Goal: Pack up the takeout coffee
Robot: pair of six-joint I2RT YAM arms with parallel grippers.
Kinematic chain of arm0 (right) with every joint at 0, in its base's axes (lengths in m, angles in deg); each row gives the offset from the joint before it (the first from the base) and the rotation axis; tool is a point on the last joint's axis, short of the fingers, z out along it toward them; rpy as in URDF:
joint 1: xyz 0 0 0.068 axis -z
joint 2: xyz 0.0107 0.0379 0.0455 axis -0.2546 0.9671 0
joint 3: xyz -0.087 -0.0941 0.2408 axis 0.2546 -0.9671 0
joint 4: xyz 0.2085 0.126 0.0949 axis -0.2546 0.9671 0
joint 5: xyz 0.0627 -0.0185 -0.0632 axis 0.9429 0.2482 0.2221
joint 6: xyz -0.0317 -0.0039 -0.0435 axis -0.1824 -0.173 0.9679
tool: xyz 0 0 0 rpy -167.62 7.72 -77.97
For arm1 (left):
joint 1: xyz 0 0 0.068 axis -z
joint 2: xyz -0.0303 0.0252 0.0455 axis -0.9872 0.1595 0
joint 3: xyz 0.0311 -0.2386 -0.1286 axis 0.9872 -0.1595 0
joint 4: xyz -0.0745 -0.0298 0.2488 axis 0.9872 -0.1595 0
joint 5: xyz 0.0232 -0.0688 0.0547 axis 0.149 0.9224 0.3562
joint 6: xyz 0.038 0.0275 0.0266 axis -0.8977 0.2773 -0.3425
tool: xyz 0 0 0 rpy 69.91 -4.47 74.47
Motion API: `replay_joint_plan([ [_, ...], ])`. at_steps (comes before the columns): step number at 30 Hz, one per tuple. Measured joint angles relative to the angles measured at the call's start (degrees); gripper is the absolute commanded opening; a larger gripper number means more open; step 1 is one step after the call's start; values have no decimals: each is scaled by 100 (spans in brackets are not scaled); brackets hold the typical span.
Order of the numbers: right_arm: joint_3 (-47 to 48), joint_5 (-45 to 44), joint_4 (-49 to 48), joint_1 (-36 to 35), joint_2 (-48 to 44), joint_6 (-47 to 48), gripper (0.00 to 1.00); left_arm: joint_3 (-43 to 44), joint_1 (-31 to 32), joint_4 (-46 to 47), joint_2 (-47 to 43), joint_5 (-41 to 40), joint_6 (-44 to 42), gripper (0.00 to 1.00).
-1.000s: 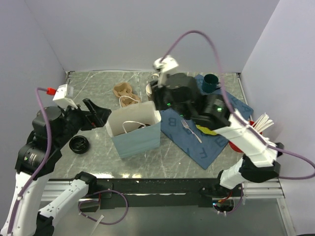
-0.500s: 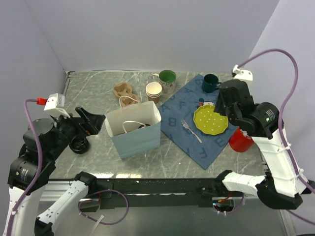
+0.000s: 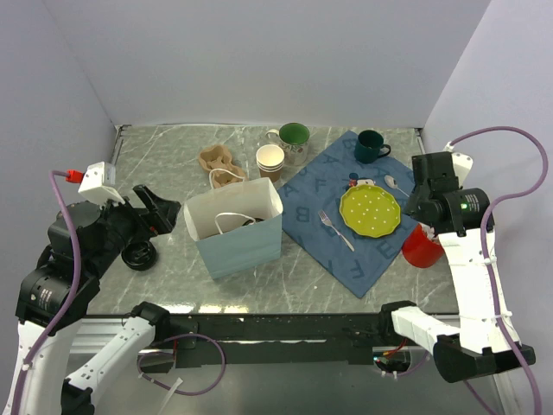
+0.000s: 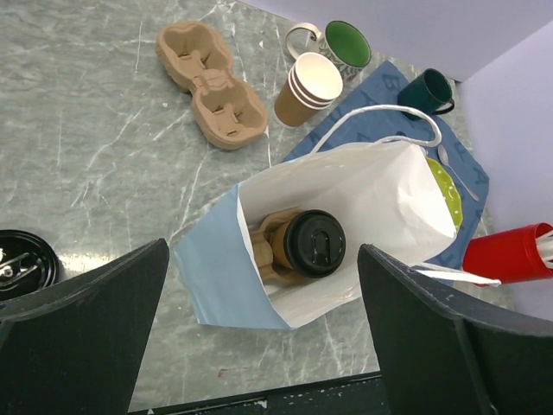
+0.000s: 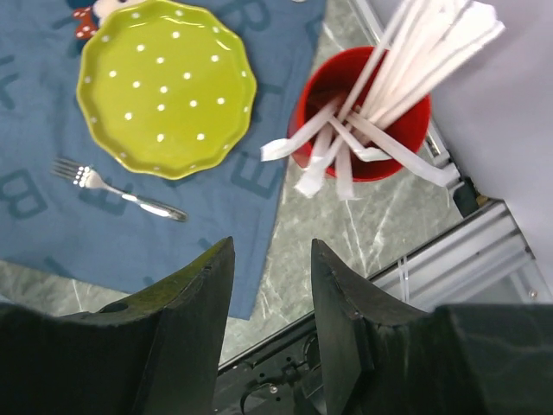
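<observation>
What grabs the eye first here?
The open paper bag mid-table, with the lidded takeout coffee already standing inside it in a cardboard carrier. Next, the yellow-green dotted plate on the blue letter mat to the bag's right, and the red cup bristling with white sticks at the table's right edge.

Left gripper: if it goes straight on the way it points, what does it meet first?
Likely the wall beyond the table: the left gripper, jaws open, points nearly level, above the paper bag. Depth is unclear.
</observation>
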Motion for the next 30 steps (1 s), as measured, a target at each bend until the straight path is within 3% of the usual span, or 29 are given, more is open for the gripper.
replay_joint_plan([
  [14,-46,341,-345,1115,39,654,48,76,4,2,90,-127,-87,97],
  [30,-597,623,-885,1196,686,1115,44,-79,7,37,31,-431,-192,97],
])
